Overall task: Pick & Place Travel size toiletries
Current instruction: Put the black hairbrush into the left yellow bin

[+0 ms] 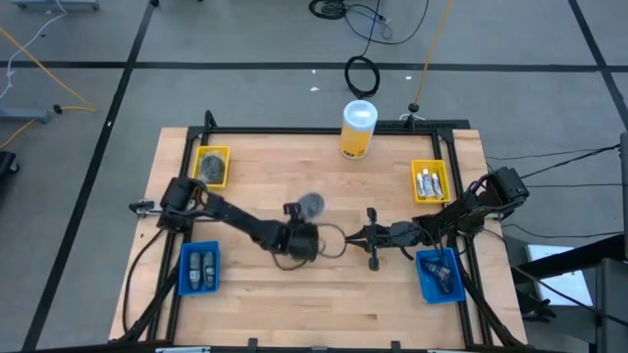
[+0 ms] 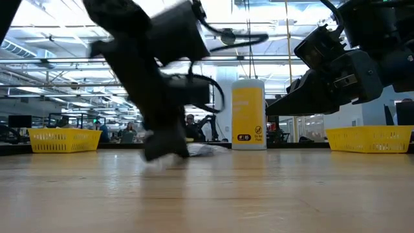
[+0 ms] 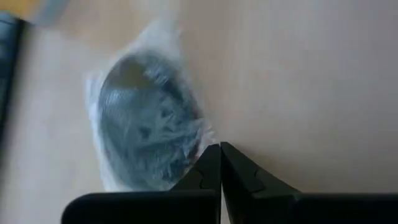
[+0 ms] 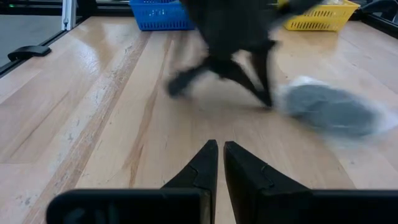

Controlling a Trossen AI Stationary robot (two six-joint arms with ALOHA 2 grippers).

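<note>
Round dark grey disc in crinkly clear wrap (image 1: 311,204) hangs by its wrap from the left claw, moving just over the light wooden surface (image 1: 294,294), near centre. Left claw (image 3: 220,148) sits right at the wrap's edge, fingers clenched tip to tip; the wrap is pinched between them, the disc body itself is outside the grip. In the high view the left claw (image 1: 294,211) is just beside the disc, its arm reaching in from the left edge.

Right claw (image 1: 365,237) is to the right of the left claw, near but apart, also clenched but holding nothing, pointing at the left arm's wrist. From the right wrist view its fingertips (image 4: 211,149) hover over bare wood, disc (image 4: 329,107) ahead of them.

Nothing lies between the left claw and the disc.

Around:
- tall yellow cylinder container with white lid (image 1: 358,128), upright at the far edge, beyond both claws
- 2 yellow mesh baskets: far-left one (image 1: 213,166) holds grey wrapped discs, count unclear; far-right one (image 1: 430,180) holds small white tubes, about three
- 2 blue baskets: near-left one (image 1: 200,269) with two dark grey oblong bottles; near-right one (image 1: 438,274) with dark blue sachets, count unclear
</note>
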